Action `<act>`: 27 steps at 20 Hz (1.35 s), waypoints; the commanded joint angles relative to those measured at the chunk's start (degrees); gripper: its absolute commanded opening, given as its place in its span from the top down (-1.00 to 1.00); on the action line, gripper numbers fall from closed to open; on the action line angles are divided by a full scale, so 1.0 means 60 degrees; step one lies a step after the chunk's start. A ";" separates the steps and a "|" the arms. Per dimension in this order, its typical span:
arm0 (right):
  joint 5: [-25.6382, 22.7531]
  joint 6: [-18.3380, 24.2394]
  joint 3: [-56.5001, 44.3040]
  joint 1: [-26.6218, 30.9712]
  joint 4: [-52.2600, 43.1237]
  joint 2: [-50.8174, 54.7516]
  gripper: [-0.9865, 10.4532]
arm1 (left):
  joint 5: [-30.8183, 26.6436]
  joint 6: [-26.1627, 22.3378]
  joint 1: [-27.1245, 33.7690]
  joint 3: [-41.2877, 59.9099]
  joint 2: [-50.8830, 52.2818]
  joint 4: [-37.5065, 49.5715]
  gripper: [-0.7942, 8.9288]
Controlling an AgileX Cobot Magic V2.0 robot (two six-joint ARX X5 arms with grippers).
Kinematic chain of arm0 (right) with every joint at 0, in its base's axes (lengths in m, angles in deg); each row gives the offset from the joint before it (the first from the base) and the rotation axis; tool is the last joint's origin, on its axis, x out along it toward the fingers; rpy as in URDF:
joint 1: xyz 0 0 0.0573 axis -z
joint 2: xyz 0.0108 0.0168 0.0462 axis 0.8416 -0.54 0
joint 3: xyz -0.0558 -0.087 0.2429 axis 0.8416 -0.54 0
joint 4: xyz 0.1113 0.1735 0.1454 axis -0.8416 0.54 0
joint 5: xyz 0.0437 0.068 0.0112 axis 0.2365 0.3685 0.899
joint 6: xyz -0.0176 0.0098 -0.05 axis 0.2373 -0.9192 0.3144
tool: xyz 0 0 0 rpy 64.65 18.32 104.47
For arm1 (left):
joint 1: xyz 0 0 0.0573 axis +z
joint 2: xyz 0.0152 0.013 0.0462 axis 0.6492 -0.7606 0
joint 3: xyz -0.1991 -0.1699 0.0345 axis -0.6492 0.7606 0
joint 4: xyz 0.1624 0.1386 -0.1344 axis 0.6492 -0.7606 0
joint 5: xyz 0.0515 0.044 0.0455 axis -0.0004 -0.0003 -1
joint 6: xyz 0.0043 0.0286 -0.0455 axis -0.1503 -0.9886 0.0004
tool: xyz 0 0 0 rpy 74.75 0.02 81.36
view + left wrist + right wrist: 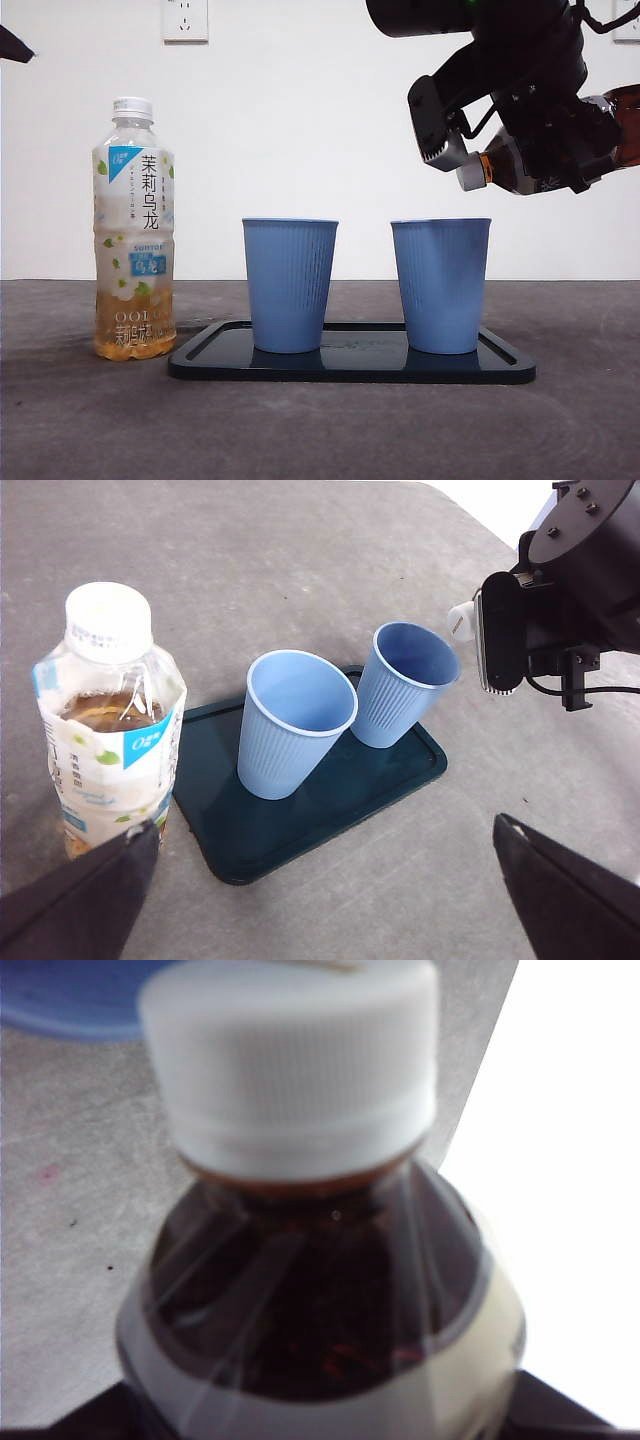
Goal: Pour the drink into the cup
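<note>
A dark drink bottle (505, 165) with a white cap (470, 172) lies nearly level, its neck over the right blue cup (440, 285). My right gripper (545, 140) is shut on it from above. In the right wrist view the bottle (320, 1290) and its cap (290, 1060) fill the picture, with a cup's rim (70, 1000) behind. A second blue cup (290, 285) stands to the left. Both cups (295, 720) (405, 680) look empty in the left wrist view. My left gripper (325, 880) hangs open above the table, with nothing in it.
Both cups stand on a dark tray (350, 365). A tall tea bottle (133, 230) with a white cap stands on the table left of the tray, close to my left gripper (10, 45). A wall outlet (185, 20) is behind.
</note>
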 commanded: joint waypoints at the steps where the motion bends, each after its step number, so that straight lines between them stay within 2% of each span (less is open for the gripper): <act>1: -0.0430 -0.0284 0.0288 -0.0102 -0.0015 -0.0066 0.55 | -0.0004 -0.0175 -0.0044 -0.0175 -0.0073 0.0091 -0.25; 3: -0.0419 -0.1064 0.0288 -0.0102 -0.0007 -0.0029 0.55 | -0.0004 -0.0175 -0.0044 -0.0175 -0.0131 0.0080 -0.25; 5: -0.0109 -0.2288 0.0288 -0.0066 0.0044 0.0168 0.55 | -0.0004 -0.0182 -0.0044 -0.0175 -0.0211 0.0025 -0.25; 7: 0.1122 -0.3672 0.0288 0.0076 0.0124 0.0634 0.55 | -0.0004 -0.0182 -0.0044 -0.0175 -0.0233 0.0025 -0.25; 8: 0.2146 -0.4488 0.0284 0.0259 0.0040 0.1009 0.55 | -0.0004 -0.0179 -0.0044 -0.0175 -0.0233 0.0025 -0.25; 10: 0.4051 -0.5413 0.0131 0.0831 -0.0565 0.1727 0.55 | -0.0004 -0.0179 -0.0044 -0.0175 -0.0233 0.0029 -0.25; 12: 0.5519 -0.6171 -0.0412 0.1639 -0.1953 0.2641 0.55 | -0.0004 -0.0175 -0.0044 -0.0175 -0.0229 0.0029 -0.25; 14: 0.6725 -0.6586 -0.1435 0.2437 -0.3854 0.3643 0.55 | -0.0004 -0.0175 -0.0044 -0.0175 -0.0229 0.0025 -0.25; 18: 0.8131 -0.7056 -0.3530 0.3468 -0.7410 0.4819 0.55 | -0.0004 -0.0182 -0.0044 -0.0175 -0.0233 0.0025 -0.25; 21: 0.9198 -0.7475 -0.5038 0.3872 -0.9872 0.4947 0.55 | -0.0004 -0.0179 -0.0044 -0.0175 -0.0233 0.0025 -0.25; 25: 0.9205 -0.7945 -0.7191 0.3920 -1.3384 0.4911 0.55 | -0.0004 -0.0179 -0.0044 -0.0175 -0.0233 0.0025 -0.25; 27: 0.9136 -0.8000 -0.7916 0.3920 -1.4557 0.4812 0.55 | -0.0004 -0.0179 -0.0044 -0.0175 -0.0233 0.0025 -0.25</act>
